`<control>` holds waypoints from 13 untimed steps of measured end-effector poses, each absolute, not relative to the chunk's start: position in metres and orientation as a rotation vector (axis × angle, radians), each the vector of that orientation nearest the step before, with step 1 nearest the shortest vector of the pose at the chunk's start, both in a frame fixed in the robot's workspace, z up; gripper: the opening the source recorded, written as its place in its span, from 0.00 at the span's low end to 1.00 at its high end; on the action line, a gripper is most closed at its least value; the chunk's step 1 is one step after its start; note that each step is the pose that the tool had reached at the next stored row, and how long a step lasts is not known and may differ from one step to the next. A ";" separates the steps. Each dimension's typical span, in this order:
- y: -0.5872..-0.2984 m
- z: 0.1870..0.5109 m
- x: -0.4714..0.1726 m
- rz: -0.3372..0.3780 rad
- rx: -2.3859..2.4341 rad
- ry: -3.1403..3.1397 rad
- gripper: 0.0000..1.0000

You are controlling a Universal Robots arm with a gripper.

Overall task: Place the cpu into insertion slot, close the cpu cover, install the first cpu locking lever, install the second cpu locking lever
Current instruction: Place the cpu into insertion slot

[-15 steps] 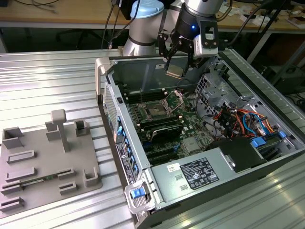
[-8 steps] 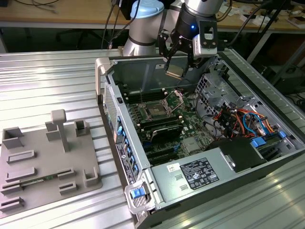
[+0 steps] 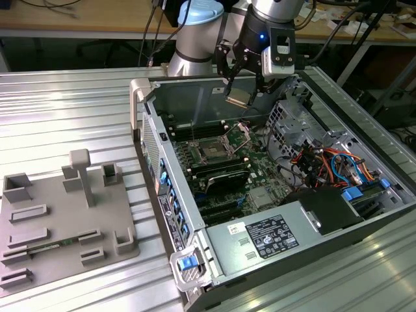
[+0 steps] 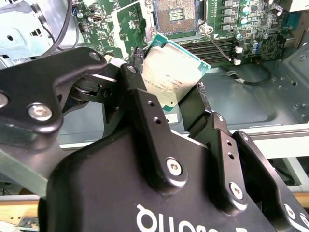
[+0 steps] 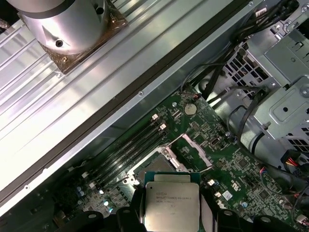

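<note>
My gripper (image 3: pixel 237 96) hangs above the open computer case, shut on the cpu (image 3: pixel 238 99), a flat silvery-tan square chip. In both wrist views the cpu (image 4: pixel 171 77) (image 5: pixel 171 205) sits clamped by its edges between the two black fingers (image 4: pixel 141 99). The insertion slot (image 3: pixel 212 151) (image 5: pixel 153 170) (image 4: pixel 175 12) lies on the green motherboard below the chip, its dark centre uncovered. Beside the slot, the cpu cover (image 3: pixel 242 133) (image 5: pixel 191 152) (image 4: pixel 129 21) stands hinged up and open. The chip is well above the board, touching nothing but the fingers.
Long black memory slots (image 3: pixel 218 170) flank the socket. A silver drive cage (image 3: pixel 300 123) and coloured cables (image 3: pixel 328 162) fill the case toward the exterior view's right, with the power supply (image 3: pixel 263 235) in front. A grey fixture plate (image 3: pixel 62 214) lies on the ribbed metal table.
</note>
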State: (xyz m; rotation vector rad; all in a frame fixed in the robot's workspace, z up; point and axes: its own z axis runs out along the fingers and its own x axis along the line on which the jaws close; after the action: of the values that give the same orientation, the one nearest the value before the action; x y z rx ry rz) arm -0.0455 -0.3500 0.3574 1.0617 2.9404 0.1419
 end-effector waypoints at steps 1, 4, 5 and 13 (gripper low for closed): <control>-0.350 0.357 -0.046 0.142 1.062 2.940 0.55; -0.350 0.357 -0.046 0.142 1.065 2.939 0.55; -0.350 0.357 -0.046 0.142 1.065 2.939 0.55; -0.350 0.357 -0.046 0.142 1.073 2.936 0.55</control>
State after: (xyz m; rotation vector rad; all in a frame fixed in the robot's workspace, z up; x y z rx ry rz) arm -0.0459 -0.3500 0.3572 1.0728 2.9361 0.1417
